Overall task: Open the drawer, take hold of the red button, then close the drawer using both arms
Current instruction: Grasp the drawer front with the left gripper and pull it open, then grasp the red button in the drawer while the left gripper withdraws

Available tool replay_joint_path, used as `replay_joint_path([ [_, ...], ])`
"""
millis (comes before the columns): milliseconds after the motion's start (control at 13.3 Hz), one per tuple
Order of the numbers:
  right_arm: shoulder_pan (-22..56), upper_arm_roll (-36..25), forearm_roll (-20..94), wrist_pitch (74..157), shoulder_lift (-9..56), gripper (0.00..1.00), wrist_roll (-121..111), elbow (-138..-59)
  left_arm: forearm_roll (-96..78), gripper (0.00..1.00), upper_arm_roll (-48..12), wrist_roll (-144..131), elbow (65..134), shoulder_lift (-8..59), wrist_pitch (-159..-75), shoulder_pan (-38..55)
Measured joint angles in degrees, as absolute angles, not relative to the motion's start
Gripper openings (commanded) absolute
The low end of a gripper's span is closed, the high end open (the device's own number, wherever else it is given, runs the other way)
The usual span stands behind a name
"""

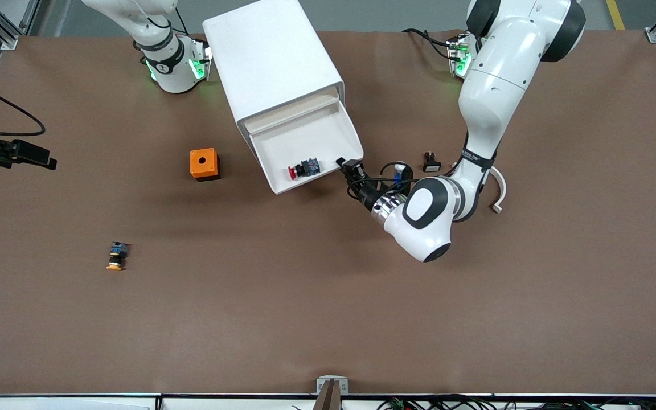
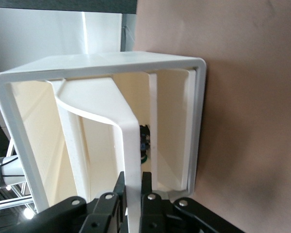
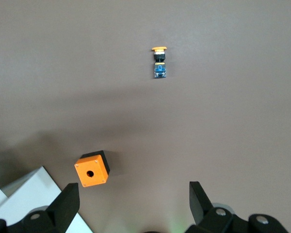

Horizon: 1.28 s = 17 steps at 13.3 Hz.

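The button (image 1: pixel 303 168) lies on its side in the drawer (image 1: pixel 328 138), near the drawer's front edge, a little above and left of the centre of the front view; its red cap points toward the right arm's end of the table. In the left wrist view only a dark sliver of the button (image 2: pixel 144 141) shows past the drawer's front panel (image 2: pixel 131 145), at mid-frame. The drawer stands pulled out from the cabinet (image 1: pixel 274 54), which fills the upper middle of the front view.

The left gripper (image 1: pixel 347 167) is at the drawer's front corner, right of the button in the front view. In the left wrist view the left gripper (image 2: pixel 133 187) sits at the bottom edge, its fingers (image 2: pixel 146 182) clamped on the thin front panel.

The right gripper (image 3: pixel 134 199) shows at the left edge of the front view and in the right wrist view, along the bottom edge, fingers (image 3: pixel 68 204) spread wide apart, over bare table with the orange cube (image 3: pixel 91 169) just above them in the frame; the right arm waits.

In the front view the orange cube (image 1: pixel 204 164) sits left of the drawer, the orange-capped button (image 1: pixel 117 256) in the lower left, and a small black part (image 1: pixel 431 162) right of the left gripper.
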<state>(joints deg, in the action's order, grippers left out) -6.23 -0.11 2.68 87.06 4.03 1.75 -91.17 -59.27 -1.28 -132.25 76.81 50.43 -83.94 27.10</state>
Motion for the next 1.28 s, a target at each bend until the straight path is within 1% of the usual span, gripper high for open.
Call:
replay_joint_path([
  [75,-6.1,0.1,3.4,87.1,4.0,1.0,4.8,-91.2,-59.3,0.64,-1.3,-131.5,76.8,50.5,-84.7,27.3],
  [226,-5.0,0.5,4.4,87.1,4.0,1.0,11.4,-91.2,-59.3,0.99,-0.8,-130.6,76.5,50.5,-85.5,27.5],
  [376,-1.4,0.7,4.6,86.6,4.1,1.0,21.2,-91.2,-59.3,0.99,1.4,-130.1,76.0,50.5,-85.5,27.5],
  [527,4.3,1.0,4.7,86.4,4.7,1.0,33.1,-91.4,-59.3,0.99,4.6,-127.8,74.9,50.4,-85.5,27.4],
  [677,10.2,1.2,5.0,86.5,5.9,1.0,44.4,-92.0,-59.3,0.99,8.7,-124.6,73.8,49.9,-85.5,27.3],
  [828,14.3,1.3,7.9,88.2,7.1,1.0,53.0,-93.0,-59.3,0.99,13.9,-120.1,72.9,49.0,-85.4,27.3],
  [1054,18.7,1.3,10.2,96.3,9.2,1.0,61.2,-96.6,-56.0,1.0,22.0,-109.3,72.5,47.7,-85.0,27.1],
  [1280,25.2,1.3,10.4,106.7,12.4,1.0,71.0,-100.4,-45.1,1.0,26.0,-96.7,72.5,46.5,-84.8,26.7],
])
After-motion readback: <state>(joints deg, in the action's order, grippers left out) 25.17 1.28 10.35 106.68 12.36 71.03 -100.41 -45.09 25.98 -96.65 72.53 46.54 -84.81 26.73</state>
